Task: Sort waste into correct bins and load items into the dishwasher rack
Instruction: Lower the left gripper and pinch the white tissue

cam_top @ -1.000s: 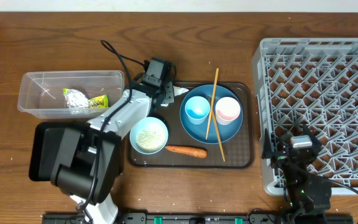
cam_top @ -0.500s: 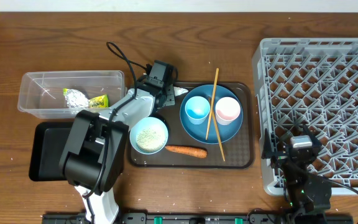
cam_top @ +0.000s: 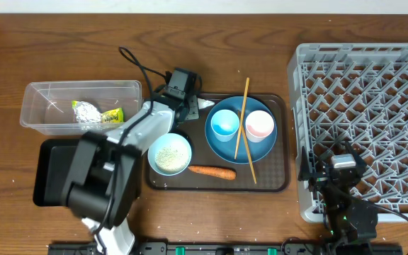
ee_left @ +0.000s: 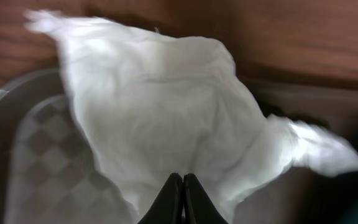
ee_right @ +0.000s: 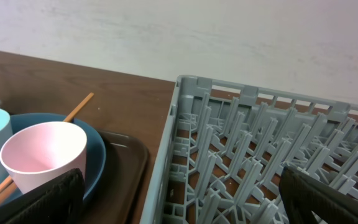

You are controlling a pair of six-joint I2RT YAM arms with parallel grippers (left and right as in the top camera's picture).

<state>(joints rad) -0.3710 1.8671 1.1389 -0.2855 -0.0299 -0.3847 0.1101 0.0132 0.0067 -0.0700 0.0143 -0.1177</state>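
Since a second ago the left tool (ee_left: 183, 180) has closed from partly open to tips pressed together, at the upper left corner of the brown tray (cam_top: 278, 180), and its arm's lower body has shifted right. The tips meet on a white tissue (ee_left: 160, 112); whether a fold is caught I cannot tell. Nothing else has moved. The right tool (ee_right: 180, 180) stands wide, holding nothing, at the rack's (cam_top: 374, 106) lower left edge. On the brown tray, centre frame: a plate (cam_top: 239, 152) with a blue cup (cam_top: 224, 124), a pink cup (cam_top: 259, 125) and chopsticks (cam_top: 242, 113) between them, a bowl (cam_top: 169, 154) of rice, a carrot (cam_top: 212, 171). At left, a tub (cam_top: 34, 106) holds the wrapper (cam_top: 94, 112), above a black tray (cam_top: 48, 170). The counter (cam_top: 62, 42) is dark wood; a pale wall (ee_right: 166, 31) stands behind.
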